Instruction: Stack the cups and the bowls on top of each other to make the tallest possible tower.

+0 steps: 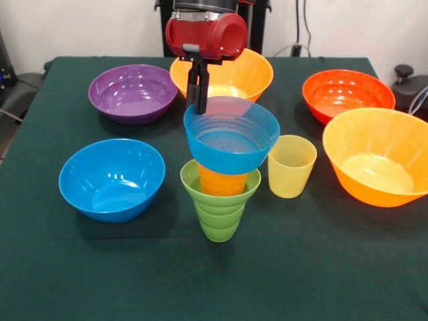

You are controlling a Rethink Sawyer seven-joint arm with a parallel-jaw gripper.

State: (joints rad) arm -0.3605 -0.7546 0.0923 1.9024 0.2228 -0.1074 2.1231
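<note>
Standing near the table's middle, the tower (225, 175) has a green ribbed cup (219, 212) lowest, an orange cup (221, 181) nested in it, and a translucent blue bowl (231, 134) on top. The gripper (198, 101) comes down at an angle from above, its black fingers together on the bowl's far-left rim. The bowl sits slightly tilted; releasing looks like the coming move. A pale yellow cup (291, 166) waits just right, a medium blue bowl (112, 178) left.
</note>
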